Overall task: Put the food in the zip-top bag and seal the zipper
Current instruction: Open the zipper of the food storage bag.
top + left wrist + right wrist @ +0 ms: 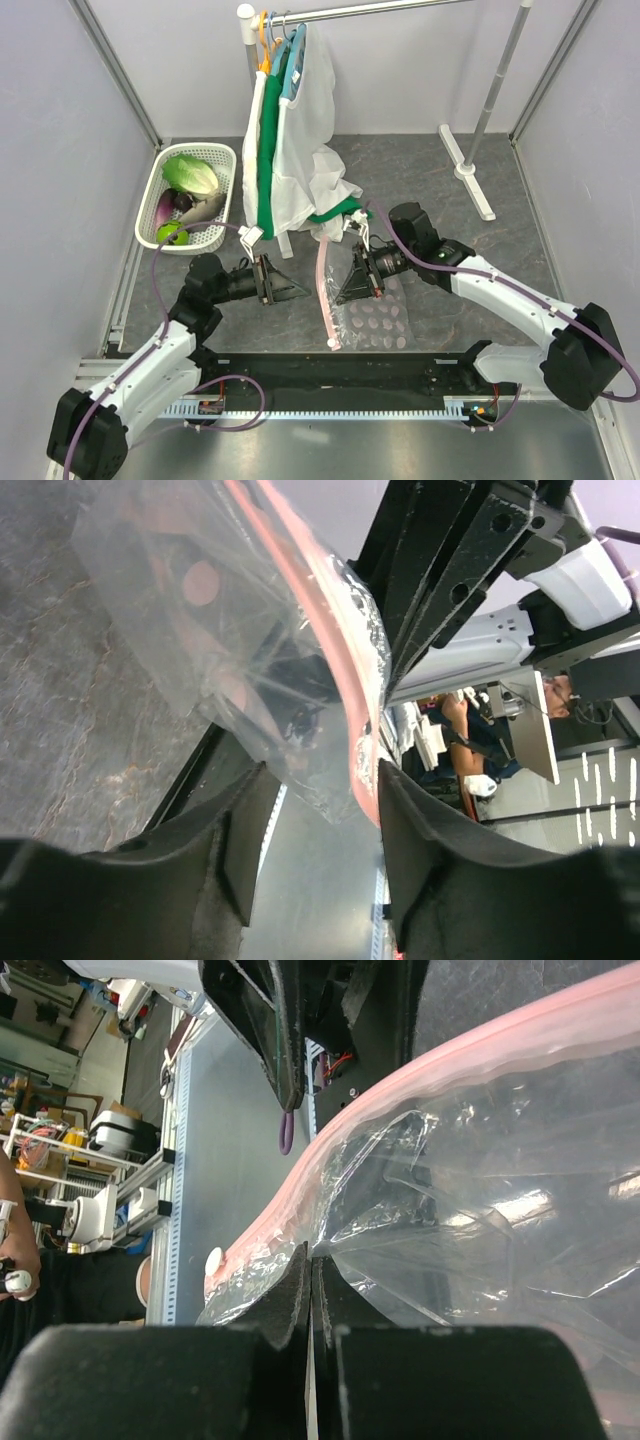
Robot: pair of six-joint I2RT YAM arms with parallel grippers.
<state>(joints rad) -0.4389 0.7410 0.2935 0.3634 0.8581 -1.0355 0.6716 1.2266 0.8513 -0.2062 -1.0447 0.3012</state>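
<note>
The food lies in a white basket (pixel 228 165): lettuce (pixel 191 175), purple eggplant (pixel 166 208), green fruit (pixel 168 235), pale vegetable (pixel 205 210). The clear zip-top bag (pixel 380 320) (pixel 250 630) (pixel 480 1210) is lifted at its mouth. Its pink zipper (pixel 324 290) (pixel 340 680) (pixel 330 1150) runs between the two grippers. My right gripper (pixel 342 292) (pixel 312 1260) is shut on the plastic just below the zipper. My left gripper (pixel 305 291) (pixel 315 820) stands open. The bag's corner and the zipper reach between its fingertips (pixel 420 840), the zipper against the right one.
A clothes rack stands behind the bag. A white mesh garment (pixel 310 120) and a green one (pixel 266 170) hang from it over the bag's far end. The rack's white foot (pixel 468 170) lies at the back right. Grey walls close in both sides.
</note>
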